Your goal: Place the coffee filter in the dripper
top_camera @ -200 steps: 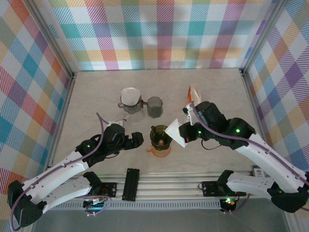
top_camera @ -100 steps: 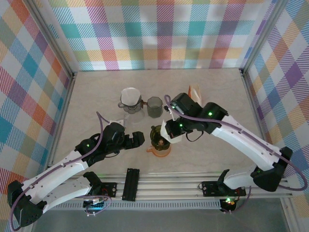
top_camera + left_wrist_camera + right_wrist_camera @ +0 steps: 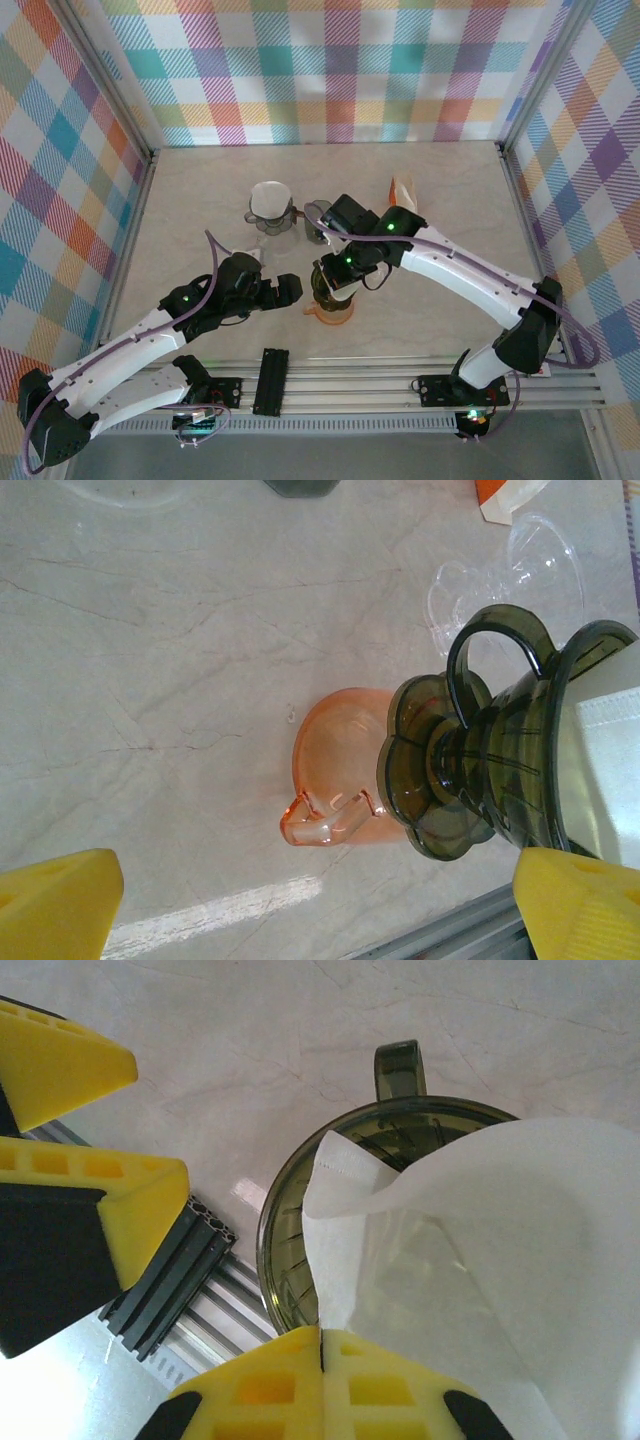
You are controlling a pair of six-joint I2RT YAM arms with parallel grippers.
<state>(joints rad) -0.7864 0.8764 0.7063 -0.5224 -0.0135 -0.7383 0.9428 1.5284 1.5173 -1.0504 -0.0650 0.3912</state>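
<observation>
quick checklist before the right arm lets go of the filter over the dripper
1. Grip: right gripper pinched on the coffee filter: ok.
2. Aim: filter over the dripper mouth, lower edge inside the rim: ok.
3. Filter fully seated against the dripper wall: cannot tell.
4. Filter opened into a clean cone: cannot tell, one edge looks folded.
5. Dripper upright on the orange cup: ok.
6. Clearance: left gripper open beside the dripper, not touching it: ok.

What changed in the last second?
The right claw, shut on the filter, swung left from beside the dripper to over it; the filter now sits at the dripper's mouth. The left claw stayed open beside the dripper.
</observation>
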